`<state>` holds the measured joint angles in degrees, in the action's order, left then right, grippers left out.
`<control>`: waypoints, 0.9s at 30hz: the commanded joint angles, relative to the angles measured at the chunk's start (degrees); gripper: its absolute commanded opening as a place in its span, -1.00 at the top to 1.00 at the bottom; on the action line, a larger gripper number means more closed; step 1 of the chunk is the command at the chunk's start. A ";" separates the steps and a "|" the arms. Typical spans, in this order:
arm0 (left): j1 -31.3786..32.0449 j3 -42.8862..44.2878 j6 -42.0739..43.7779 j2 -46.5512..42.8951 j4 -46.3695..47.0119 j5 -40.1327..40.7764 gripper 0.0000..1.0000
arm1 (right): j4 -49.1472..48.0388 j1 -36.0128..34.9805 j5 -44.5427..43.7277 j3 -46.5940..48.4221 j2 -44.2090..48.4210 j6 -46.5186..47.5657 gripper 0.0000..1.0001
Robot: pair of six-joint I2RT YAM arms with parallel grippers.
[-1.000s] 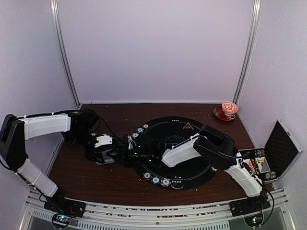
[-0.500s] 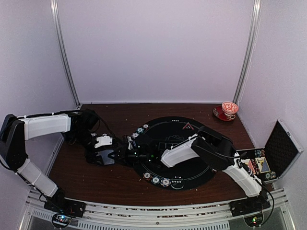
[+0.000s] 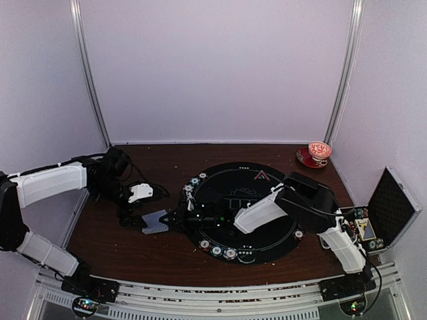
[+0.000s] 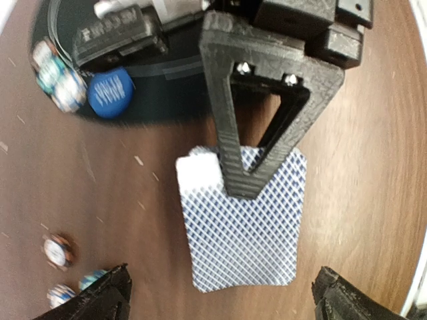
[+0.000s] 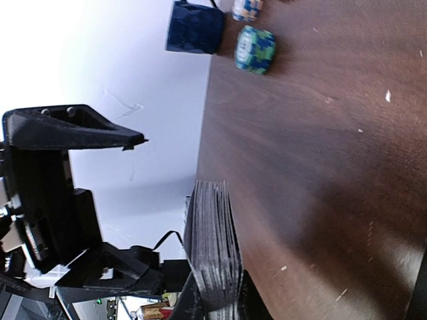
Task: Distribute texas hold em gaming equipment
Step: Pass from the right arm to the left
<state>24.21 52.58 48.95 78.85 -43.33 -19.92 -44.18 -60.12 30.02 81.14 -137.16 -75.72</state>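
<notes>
A stack of blue-diamond-backed playing cards hangs low over the brown table, just left of the round black mat. My right gripper is shut on the stack's right end, and one of its fingers lies across the top card. Seen edge-on, the cards sit pinched between the right gripper. My left gripper stands wide open, short of the cards and touching nothing. A blue disc and striped chips lie at the mat's edge. A red triangle marker sits on the mat's far side.
More chips line the mat's near rim, and three lie loose on the table. A red-patterned cup and saucer stand at the back right. An open metal case sits at the right edge.
My left gripper has opened wide and drawn back to the left, away from the cards. My right gripper has shut on the stack, which now shows left of the mat.
</notes>
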 commanded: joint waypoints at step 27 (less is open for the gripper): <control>10.93 4.76 -7.57 8.38 27.06 -14.59 -0.96 | 2.40 6.62 -4.61 -22.17 27.86 6.32 1.00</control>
<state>32.34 57.63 45.15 85.76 -22.41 -38.00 -38.98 -54.43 26.68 60.45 -112.49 -69.47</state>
